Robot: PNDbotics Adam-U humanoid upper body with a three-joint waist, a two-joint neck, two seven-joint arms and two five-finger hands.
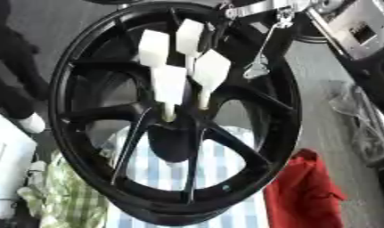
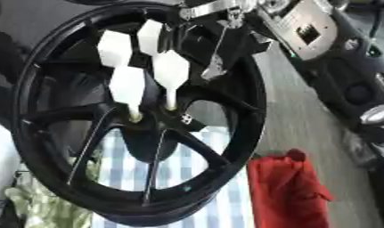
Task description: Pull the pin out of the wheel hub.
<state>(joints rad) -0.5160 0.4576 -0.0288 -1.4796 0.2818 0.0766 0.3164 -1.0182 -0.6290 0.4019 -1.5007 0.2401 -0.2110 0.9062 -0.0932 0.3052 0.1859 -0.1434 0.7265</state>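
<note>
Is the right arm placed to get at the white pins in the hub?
Probably yes: the white pins stand uncovered out of the wheel hub, and the right arm sits just past the rim, upper right.

Grey floor point(image 1: 327, 80) runs up the right side w/ faint streaks. Red cloth point(image 2: 284, 187) sits bunched low on that floor. Just left of the red cloth lies a blue-and-white checked cloth point(image 1: 226, 169); further left of it, a green-and-white checked cloth point(image 1: 66, 200), crumpled. White box-like thing point(image 1: 7, 164) beyond the checked cloth at the left edge, shape unclear. Above the red cloth, far right, clear crinkled plastic point(image 1: 354, 107). Dark shapes fill the upper left corner. Light even, no hard shadows.
</note>
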